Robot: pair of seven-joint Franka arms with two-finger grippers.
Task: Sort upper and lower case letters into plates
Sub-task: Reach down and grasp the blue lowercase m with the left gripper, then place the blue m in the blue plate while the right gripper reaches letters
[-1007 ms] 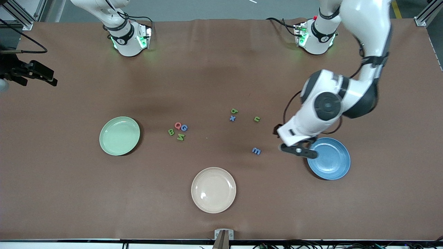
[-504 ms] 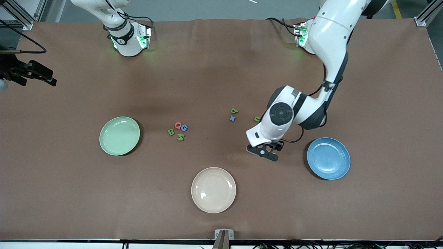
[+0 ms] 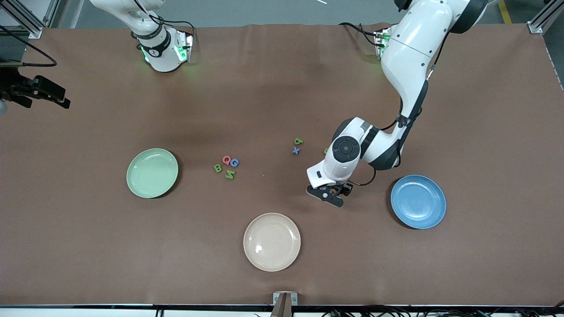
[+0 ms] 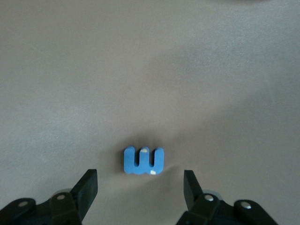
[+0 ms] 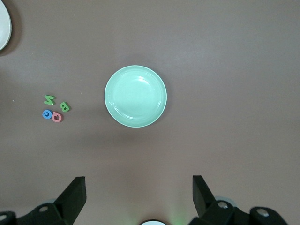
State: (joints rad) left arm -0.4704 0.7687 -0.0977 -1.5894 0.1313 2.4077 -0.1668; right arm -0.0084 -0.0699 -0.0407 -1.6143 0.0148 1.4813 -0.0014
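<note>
Nearest the front camera lies the cream plate [image 3: 272, 241]. Farther than it, the left gripper [image 3: 326, 195] hangs low over the blue m [image 4: 143, 161], fingers [image 4: 87, 187] spread wide on either side, not touching. The blue plate [image 3: 418, 201] and green plate [image 3: 152, 172] flank the cream plate. The right gripper [image 5: 138, 197], fingers wide apart, waits high above the green plate.

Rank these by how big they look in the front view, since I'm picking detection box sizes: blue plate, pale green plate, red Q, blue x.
1. Blue plate and pale green plate: alike, too close to rank.
2. Red Q.
3. Blue x, slightly smaller than the Q.
</note>
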